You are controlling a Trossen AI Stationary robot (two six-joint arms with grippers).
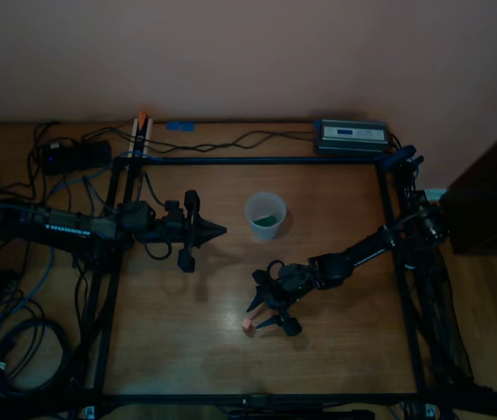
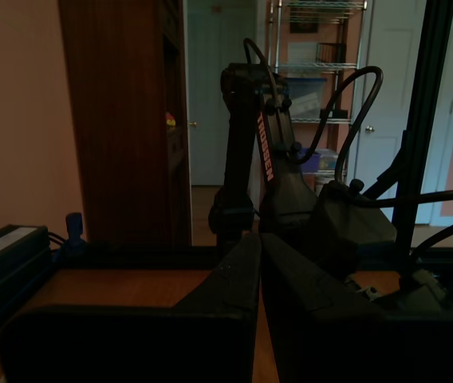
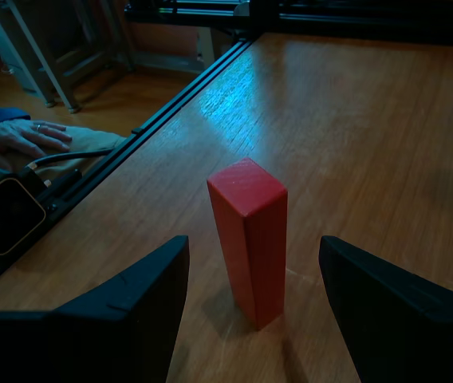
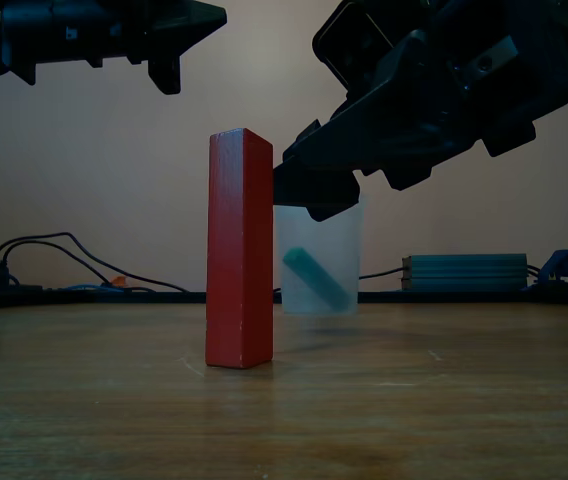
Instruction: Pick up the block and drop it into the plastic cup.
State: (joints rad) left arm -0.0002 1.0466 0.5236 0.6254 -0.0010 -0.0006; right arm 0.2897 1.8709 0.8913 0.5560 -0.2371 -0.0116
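Note:
A red block [image 3: 248, 239] stands upright on the wooden table [image 1: 336, 350]; it is a tall rectangular piece, and from above only its small top [image 1: 248, 325] shows. My right gripper [image 3: 254, 243] is open and low, one finger on each side of the block without touching it. The top view has this right gripper [image 1: 258, 317] just right of the block. The translucent plastic cup [image 1: 265, 214] stands farther back with a green piece [image 4: 316, 278] inside; in the exterior view the cup [image 4: 319, 262] is behind the block [image 4: 239, 250]. My left gripper [image 1: 220, 230] hovers shut, left of the cup.
A black frame [image 1: 257, 159] borders the table. Cables and a power strip [image 1: 73, 154] lie at the top view's left, and a grey power box [image 1: 352, 136] sits at the back. A person's hand [image 3: 19, 136] rests beyond the frame rail in the right wrist view.

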